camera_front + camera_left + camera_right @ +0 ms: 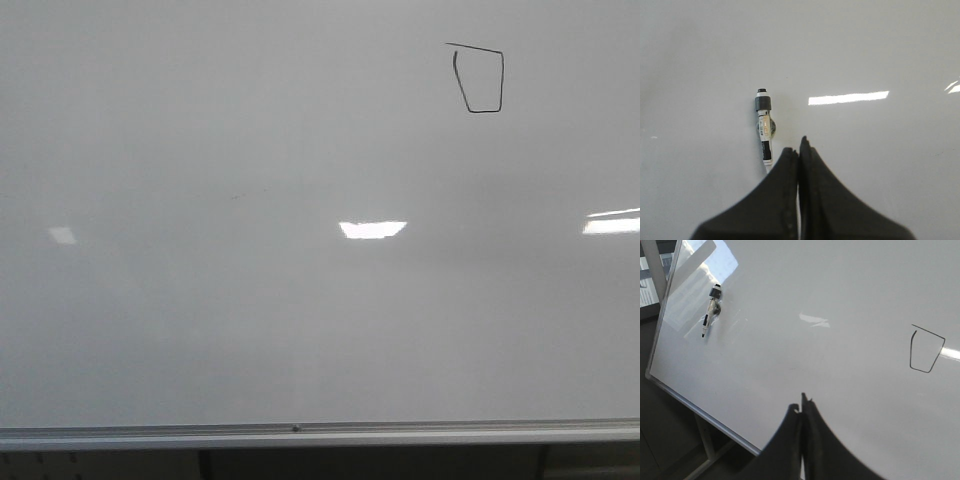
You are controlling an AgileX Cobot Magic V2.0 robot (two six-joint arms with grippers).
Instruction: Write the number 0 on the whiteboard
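Both grippers, left gripper (799, 150) and right gripper (801, 412), clenched empty; marker (764, 127) parked on whiteboard (200, 330), number 0 (481, 82) complete at 1 o'clock.

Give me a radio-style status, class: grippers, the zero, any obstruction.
Left gripper shut, empty. Right gripper shut, empty. Zero drawn on whiteboard, loop not quite closed. Marker stuck to board, clear of zero; nothing in the way.

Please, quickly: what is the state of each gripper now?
Left gripper: closed, holding nothing.
Right gripper: closed, holding nothing.
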